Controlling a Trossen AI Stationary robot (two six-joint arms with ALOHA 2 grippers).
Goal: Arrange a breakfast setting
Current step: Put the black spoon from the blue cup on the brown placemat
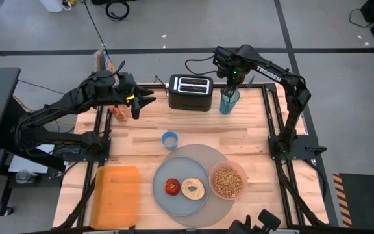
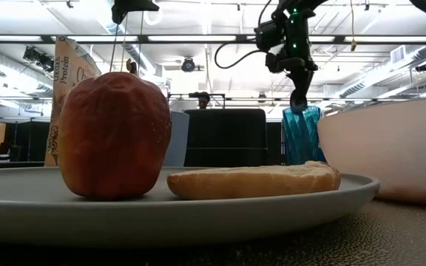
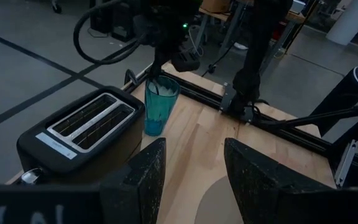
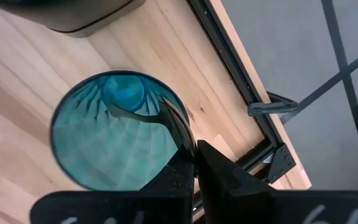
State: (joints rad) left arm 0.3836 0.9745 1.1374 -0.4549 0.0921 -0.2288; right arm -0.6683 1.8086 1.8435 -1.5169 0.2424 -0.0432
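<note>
The teal tumbler [image 1: 228, 102] stands on its base at the table's far side, right of the black toaster [image 1: 190, 92]. My right gripper [image 4: 194, 162] is shut on a spoon in it from above. My left gripper [image 1: 145, 103] is open and empty, held above the far left of the table. Near the front edge, the grey plate [image 1: 167, 203] lies on the larger grey mat [image 1: 203, 156]. It carries the red apple [image 1: 172, 187] and the bagel half [image 1: 193, 189]. The pink bowl [image 1: 227, 182] with cereal sits on the mat's right side. The spoon shows in my right gripper. My right gripper pinches the spoon above the tumbler's rim [image 4: 184, 127], both fingers together. The fingers point down from above. The tumbler stays upright, its base on the wood in the left wrist view [image 3: 155, 129].
A small blue cup [image 1: 169, 140] stands mid-table. The flat orange tray [image 1: 115, 195] lies at the front left. A printed bag [image 1: 119, 109] stands at the far left by my left arm. Black frame rails [image 1: 279, 123] run along the table's right side.
</note>
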